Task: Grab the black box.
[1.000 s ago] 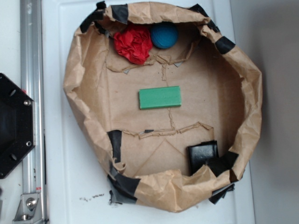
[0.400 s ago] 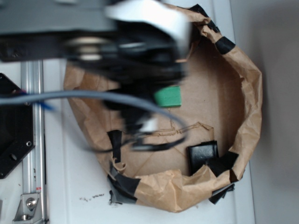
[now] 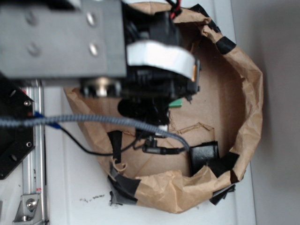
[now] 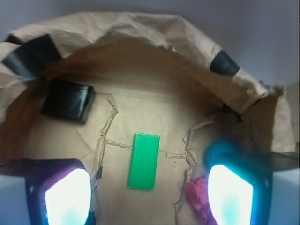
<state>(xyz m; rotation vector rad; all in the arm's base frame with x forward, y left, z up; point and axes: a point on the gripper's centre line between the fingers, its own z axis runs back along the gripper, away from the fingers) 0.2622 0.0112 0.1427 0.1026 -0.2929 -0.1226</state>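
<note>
The black box [image 3: 203, 154] is small, flat and glossy. It lies on the floor of a brown paper bowl [image 3: 248, 108], against the bowl's near right wall. In the wrist view the black box [image 4: 68, 101] sits far left and well ahead of my gripper [image 4: 147, 198]. The gripper is open, with nothing between its two glowing fingertips. It hovers above the bowl, over the near end of the green block [image 4: 144, 161]. In the exterior view my arm [image 3: 93, 42] covers the bowl's upper left and hides the fingers.
Only a sliver of the green block [image 3: 177, 102] shows past the arm. Crumpled red paper [image 4: 199, 201] and a blue ball [image 4: 220, 151] lie by my right finger. Black tape strips [image 3: 226, 44] patch the bowl's raised rim. A grey cable [image 3: 93, 121] crosses the bowl.
My arm has swung in from the left over the bowl. It now hides the red paper, the blue ball and most of the green block. The black box has not moved.
</note>
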